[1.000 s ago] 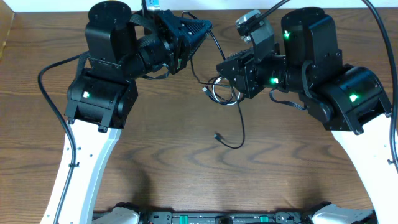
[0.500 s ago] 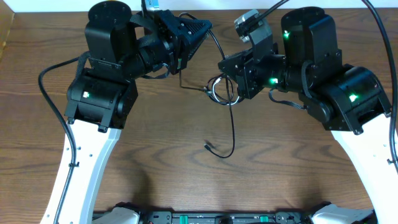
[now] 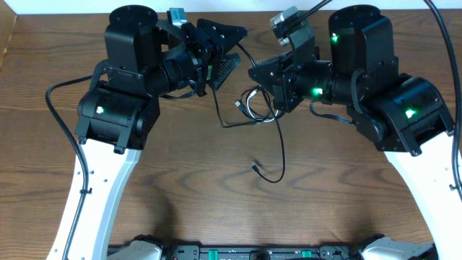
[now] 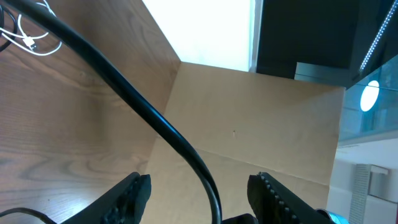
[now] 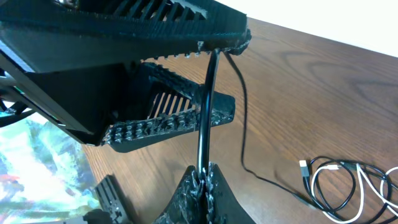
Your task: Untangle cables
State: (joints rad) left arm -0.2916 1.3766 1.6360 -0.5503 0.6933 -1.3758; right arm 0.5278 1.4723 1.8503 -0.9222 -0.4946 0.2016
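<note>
The right gripper (image 5: 202,186) is clenched on a black cable (image 5: 204,124). Just beside it, lower down, the other cables (image 5: 339,180) lie looped, white and black, on the table (image 5: 298,74). Farther ahead, the held cable passes between the left gripper's (image 5: 238,73) fingers, which stand apart, released.

A brown wood-grain bench (image 3: 188,195) carries the cables (image 3: 256,108), which lie in a small loose bundle near its far middle. One black cord (image 3: 280,148) hangs from the right gripper toward the near side and curves to a small plug end (image 3: 254,167) dangling above the wood. A white cord (image 5: 314,183) loops within the bundle, beside black strands
</note>
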